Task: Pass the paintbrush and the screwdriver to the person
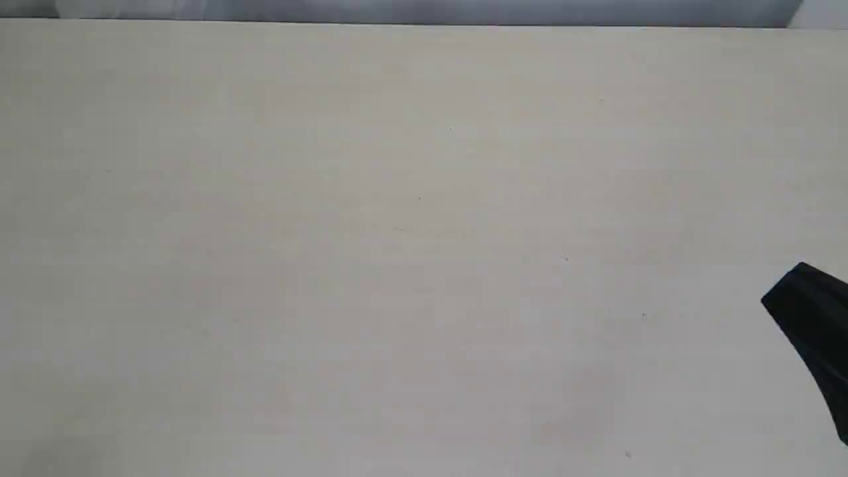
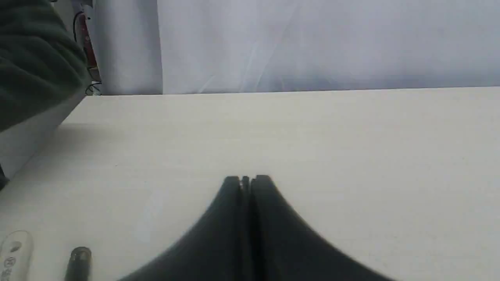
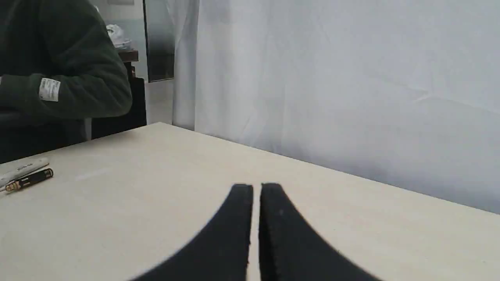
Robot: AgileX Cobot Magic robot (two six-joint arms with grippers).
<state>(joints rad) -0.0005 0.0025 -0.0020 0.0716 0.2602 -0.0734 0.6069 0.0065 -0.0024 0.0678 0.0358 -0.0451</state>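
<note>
The screwdriver (image 3: 29,179), black handle with gold bands, lies on the table (image 3: 156,203) at its left side near the person. Only its black handle end (image 2: 80,261) shows in the left wrist view. The paintbrush's pale handle (image 3: 21,168) lies right beside it, and the handle tip with its hole (image 2: 13,253) shows in the left wrist view; bristles and ferrule are out of view. The person's dark green sleeve (image 3: 70,70) rests past the table edge, with no bare hand visible. My left gripper (image 2: 246,180) and right gripper (image 3: 256,187) are both shut and empty, well away from the tools.
A white curtain (image 3: 332,78) hangs behind the table's far edge. In the exterior view only the bare tabletop (image 1: 397,232) and a black part of my right gripper (image 1: 808,311) at the right border appear. The dark green sleeve (image 2: 35,58) overhangs the table corner.
</note>
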